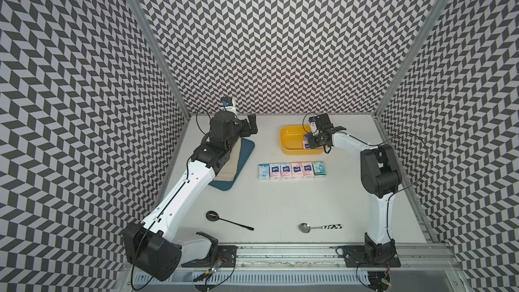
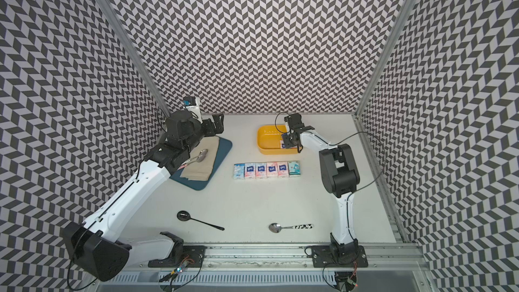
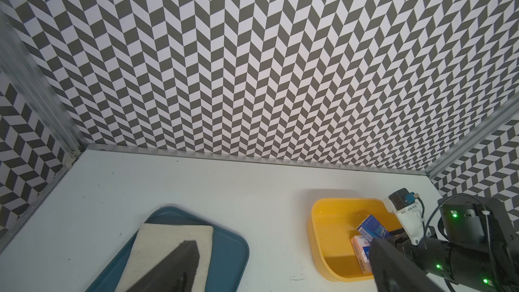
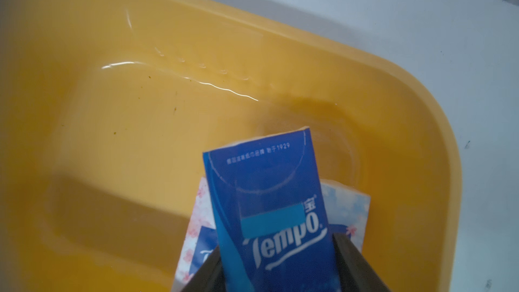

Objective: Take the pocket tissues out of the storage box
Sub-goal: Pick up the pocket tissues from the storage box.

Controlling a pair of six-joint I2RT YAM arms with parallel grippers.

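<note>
Right wrist view: the right gripper pinches a dark blue plastic-wrapped tissue pack, one dark finger pressed to each long side, jaws set to the pack's width. The pack sits tilted over two white-pink wrapped tissue packs lying flat on the floor of the shallow bright yellow plastic tub; three packs counted in the tub. In both top views a row of six tissue packs lies side by side on the white table near the tub: one pale blue, four white-pink, one teal. The left gripper hangs spread, nothing between its fingers, near the far end of the flat dark blue tray bearing one folded beige cloth. Spoons, three: one metal spoon on the cloth, one black spoon and one silver spoon with patterned handle on the table.
</note>
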